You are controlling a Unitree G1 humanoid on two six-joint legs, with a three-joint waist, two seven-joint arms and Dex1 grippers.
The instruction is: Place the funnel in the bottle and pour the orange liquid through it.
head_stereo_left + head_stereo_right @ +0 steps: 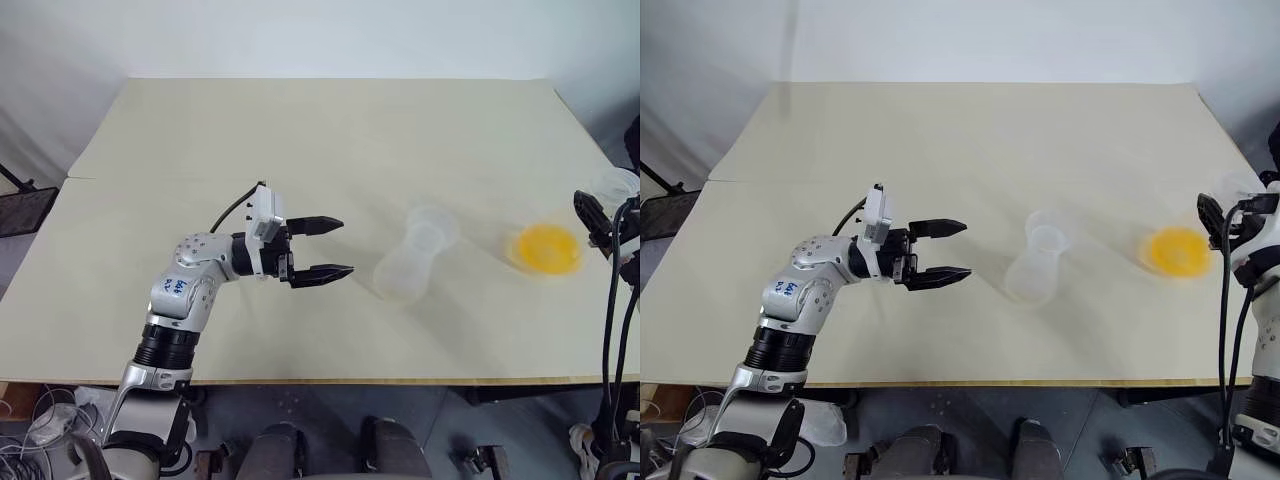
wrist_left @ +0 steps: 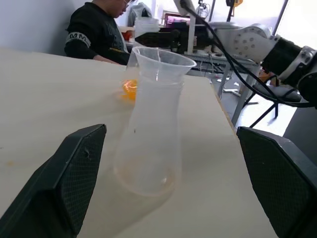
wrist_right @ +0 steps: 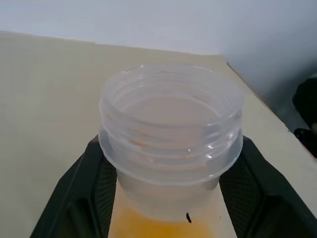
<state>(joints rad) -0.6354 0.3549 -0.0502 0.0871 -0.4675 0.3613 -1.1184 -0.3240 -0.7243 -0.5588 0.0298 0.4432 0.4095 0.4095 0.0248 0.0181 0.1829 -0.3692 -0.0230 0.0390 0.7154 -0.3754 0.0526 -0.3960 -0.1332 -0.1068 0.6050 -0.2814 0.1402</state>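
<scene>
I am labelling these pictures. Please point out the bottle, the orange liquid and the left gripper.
bottle [image 1: 405, 268]: left eye view, on its rounded body.
orange liquid [image 1: 545, 246]: left eye view, middle of the orange patch.
left gripper [image 1: 330, 247]: left eye view, midway between its open fingertips.

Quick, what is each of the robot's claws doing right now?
Left gripper: open, empty, pointing at the bottle.
Right gripper: shut on the funnel.

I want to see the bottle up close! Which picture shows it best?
The left wrist view: the bottle stands big and upright between the open left gripper's black fingers, from wide base to flared neck. The left and right eye views show it from above, small and pale, on the table.
</scene>
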